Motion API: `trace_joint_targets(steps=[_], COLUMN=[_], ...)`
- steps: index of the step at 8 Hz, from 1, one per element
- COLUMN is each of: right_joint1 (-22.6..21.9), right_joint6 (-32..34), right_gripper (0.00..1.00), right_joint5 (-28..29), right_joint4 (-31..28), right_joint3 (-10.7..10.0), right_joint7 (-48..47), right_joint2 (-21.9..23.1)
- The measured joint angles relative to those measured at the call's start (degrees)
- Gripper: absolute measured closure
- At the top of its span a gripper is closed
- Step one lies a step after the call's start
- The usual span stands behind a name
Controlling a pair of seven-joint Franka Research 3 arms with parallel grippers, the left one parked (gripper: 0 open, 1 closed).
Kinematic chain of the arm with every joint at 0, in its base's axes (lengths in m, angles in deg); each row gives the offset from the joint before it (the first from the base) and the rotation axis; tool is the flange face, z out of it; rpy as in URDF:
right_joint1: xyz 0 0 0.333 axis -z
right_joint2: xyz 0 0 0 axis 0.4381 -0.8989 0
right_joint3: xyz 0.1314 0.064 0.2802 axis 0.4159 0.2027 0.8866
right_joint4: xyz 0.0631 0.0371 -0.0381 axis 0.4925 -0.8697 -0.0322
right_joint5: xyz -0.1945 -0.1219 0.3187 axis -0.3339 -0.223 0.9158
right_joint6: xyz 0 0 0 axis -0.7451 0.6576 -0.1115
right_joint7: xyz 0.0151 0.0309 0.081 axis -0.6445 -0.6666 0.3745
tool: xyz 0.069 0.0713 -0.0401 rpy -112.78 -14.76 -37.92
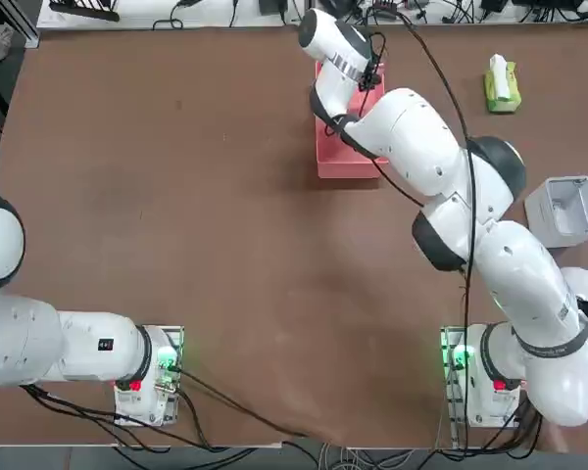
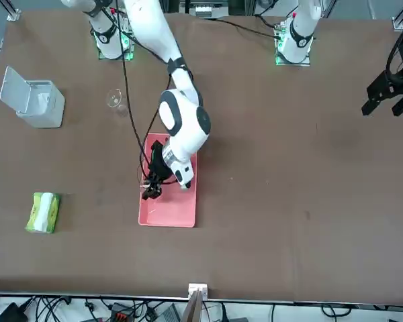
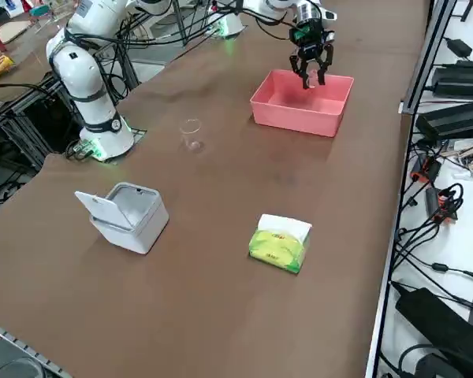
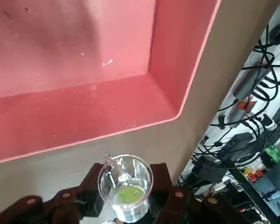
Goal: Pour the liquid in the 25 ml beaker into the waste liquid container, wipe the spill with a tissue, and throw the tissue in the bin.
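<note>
My right gripper (image 4: 125,198) is shut on the 25 ml beaker (image 4: 125,184), a tiny clear glass with a pour lip, seen from above between the dark fingers (image 4: 162,183). A little yellow-green liquid lies in its bottom. The gripper (image 2: 151,191) hangs over the waste liquid container (image 2: 169,213), a pink rectangular tray, near one long wall. From the side the gripper (image 3: 310,72) points down above the tray (image 3: 298,118). The tray's floor (image 4: 60,51) shows a few droplets. The arm partly covers the tray (image 1: 341,162) from overhead. No loose tissue shows.
A larger clear beaker (image 2: 114,99) (image 3: 191,132) stands on the brown table. The light grey bin (image 2: 39,102) (image 3: 131,214) (image 1: 566,211) has its lid up. A yellow-green tissue pack (image 2: 43,212) (image 3: 279,241) (image 1: 502,84) lies with a white sheet sticking out.
</note>
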Motion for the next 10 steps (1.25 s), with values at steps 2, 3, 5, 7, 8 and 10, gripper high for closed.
trace_joint_targets(steps=[2, 3, 5, 7, 8, 10], right_joint1=[0.7, 1.5, 4.1, 5.7, 6.7, 9.5], right_joint6=[-0.2, -0.2, -0.1, 1.2, 1.7, 3.1], right_gripper=[0.52, 0.52, 0.52, 0.52, 0.52, 0.52], right_joint5=[3.9, 7.2, 15.5, 25.0, 28.7, 34.2], right_joint4=[0.3, 0.5, 0.7, 0.8, 0.8, 0.8], right_joint3=[-0.7, -1.1, -1.8, -3.8, -4.2, -4.5], right_joint7=[-0.1, -0.1, 0.4, 1.1, 1.8, 2.2], right_joint2=[0.2, 0.7, 2.5, 4.0, 4.8, 6.9])
